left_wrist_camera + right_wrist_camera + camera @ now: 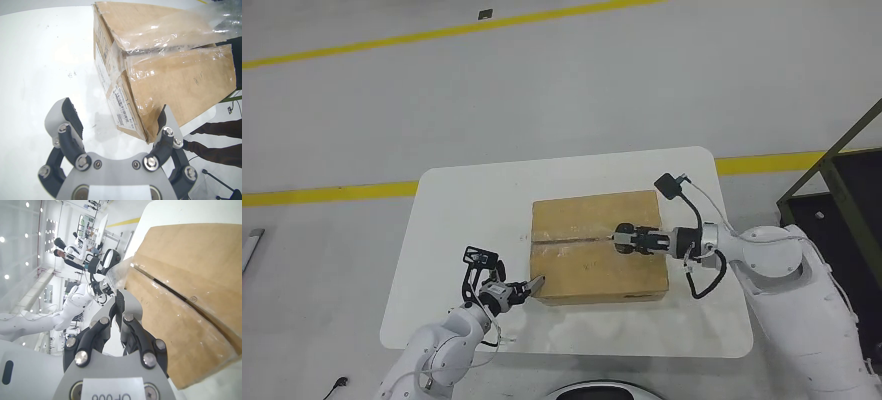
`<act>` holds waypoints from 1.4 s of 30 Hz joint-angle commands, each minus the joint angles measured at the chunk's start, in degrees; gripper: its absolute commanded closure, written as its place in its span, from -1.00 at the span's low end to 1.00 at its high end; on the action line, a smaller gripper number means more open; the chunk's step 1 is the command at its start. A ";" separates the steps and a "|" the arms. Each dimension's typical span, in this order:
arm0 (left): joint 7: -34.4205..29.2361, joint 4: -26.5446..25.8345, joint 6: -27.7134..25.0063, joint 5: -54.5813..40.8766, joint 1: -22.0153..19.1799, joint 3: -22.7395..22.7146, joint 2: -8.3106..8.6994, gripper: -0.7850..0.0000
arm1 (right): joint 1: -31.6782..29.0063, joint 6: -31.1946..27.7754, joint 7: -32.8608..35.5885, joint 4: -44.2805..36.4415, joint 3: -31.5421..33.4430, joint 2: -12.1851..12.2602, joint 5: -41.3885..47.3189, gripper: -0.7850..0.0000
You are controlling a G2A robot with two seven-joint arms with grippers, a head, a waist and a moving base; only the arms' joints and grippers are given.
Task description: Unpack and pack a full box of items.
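A brown cardboard box stands in the middle of the white table, its two top flaps down and a dark gap along the seam. My right gripper hovers over the seam, shut on a strip of clear tape that lifts off the box top. In the left wrist view the same tape rises from the lid. My left gripper is open at the box's front-left corner; that corner lies close to one of its fingers, and I cannot tell if they touch.
A labelled side of the box faces the left gripper. Bare table stretches left of the box. A dark green metal frame stands off the table's right end.
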 commanded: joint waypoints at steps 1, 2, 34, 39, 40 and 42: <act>0.00 0.00 0.00 0.00 0.00 0.00 0.00 -1.00 | 0.51 3.13 1.15 0.13 -0.10 0.13 -0.01 1.00; 0.00 0.00 0.00 0.00 0.00 0.00 0.00 -1.00 | 0.66 3.82 1.27 0.28 -0.10 0.15 0.14 1.00; 0.00 0.00 0.00 0.00 0.00 0.00 0.00 -1.00 | 4.66 18.05 0.40 8.87 -5.53 0.30 -0.32 1.00; 0.00 0.00 0.00 0.00 0.00 0.00 0.00 -1.00 | 5.27 18.50 0.14 10.15 -6.36 0.30 -0.65 1.00; 0.00 0.00 0.00 0.00 0.00 0.00 0.00 -1.00 | 5.33 18.50 0.04 10.27 -6.42 0.29 -0.62 1.00; 0.00 0.00 0.00 0.00 0.00 0.00 0.00 -1.00 | 5.49 18.62 -0.10 10.63 -6.64 0.30 -0.58 1.00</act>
